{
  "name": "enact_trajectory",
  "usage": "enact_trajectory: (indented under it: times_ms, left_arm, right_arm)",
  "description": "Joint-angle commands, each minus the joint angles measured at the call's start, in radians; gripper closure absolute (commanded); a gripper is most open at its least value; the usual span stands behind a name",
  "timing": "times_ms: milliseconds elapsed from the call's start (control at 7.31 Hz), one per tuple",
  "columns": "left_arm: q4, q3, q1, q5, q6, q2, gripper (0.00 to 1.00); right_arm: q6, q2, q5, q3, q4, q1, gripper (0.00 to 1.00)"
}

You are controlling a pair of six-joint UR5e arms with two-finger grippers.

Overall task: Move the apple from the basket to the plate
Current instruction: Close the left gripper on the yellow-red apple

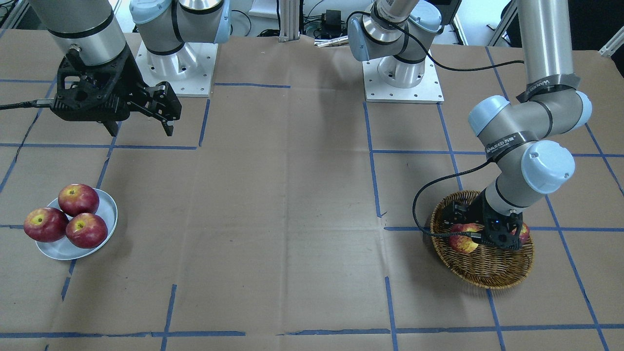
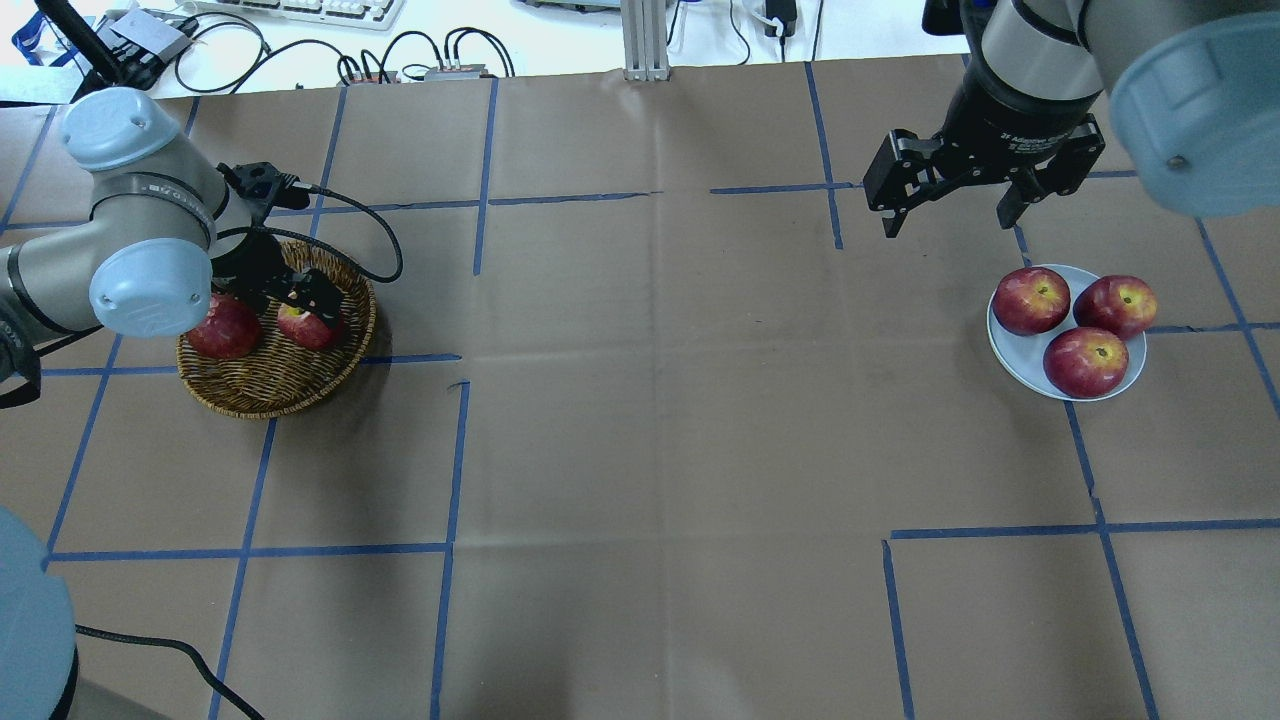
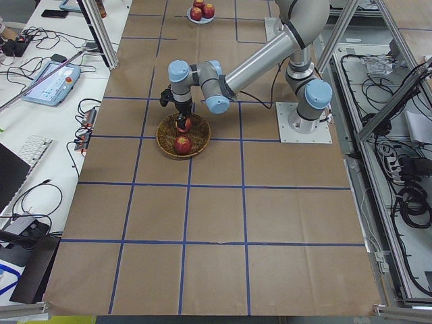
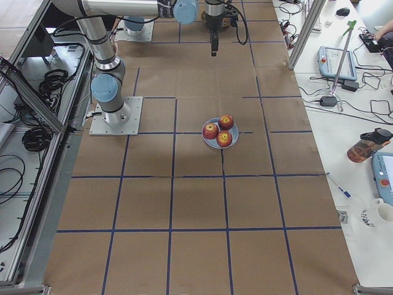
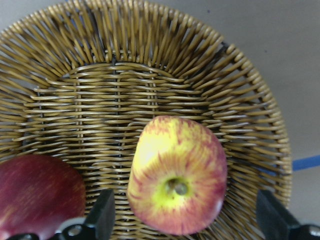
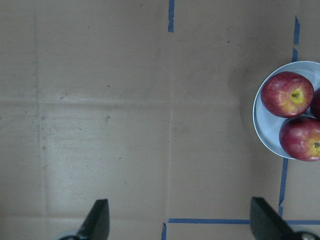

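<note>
Down inside the basket (image 5: 100, 65), the left gripper (image 5: 185, 212) straddles the yellow-streaked apple (image 5: 177, 172), fingers (image 5: 104, 217) spread and clear of its skin, poised, I'd guess, to clamp it for the far-off plate (image 2: 1010, 350).

The front-facing camera looks steeply down from across the table (image 1: 292, 219), toward the arm bases. The overhead one looks forward from behind them. Both take in the whole table, mirrored, with the basket (image 2: 280, 385) under the left gripper (image 2: 314, 308) and the plate (image 2: 1010, 345) off to one side of the right gripper (image 2: 945, 215). The side cameras look along the table from either end, far off. The left wrist camera looks straight down, close over the basket. The right one hangs higher, with the plate at its right edge.
</note>
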Motion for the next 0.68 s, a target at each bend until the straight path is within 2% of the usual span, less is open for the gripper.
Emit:
enact_trajectory:
  times_ms: [0,137,410,547]
  left_arm:
    - [0.03,0.006,0.001,-0.002,-0.003,-0.035,0.09]
    - [0.082,0.005,0.001,-0.002,-0.001,-0.05,0.19]
    - [0.086,0.008,-0.002,-0.001,-0.004,-0.047,0.55]
    - [0.084,0.006,-0.01,-0.004,-0.017,-0.036,0.59]
  right_arm:
    - [0.0,0.0,0.0,0.0,0.0,0.0,0.0]
    - [0.0,0.0,0.0,0.0,0.0,0.0,0.0]
    - [0.0,0.0,0.0,0.0,0.0,0.0,0.0]
    - [0.0,0.0,0.0,0.0,0.0,0.0,0.0]
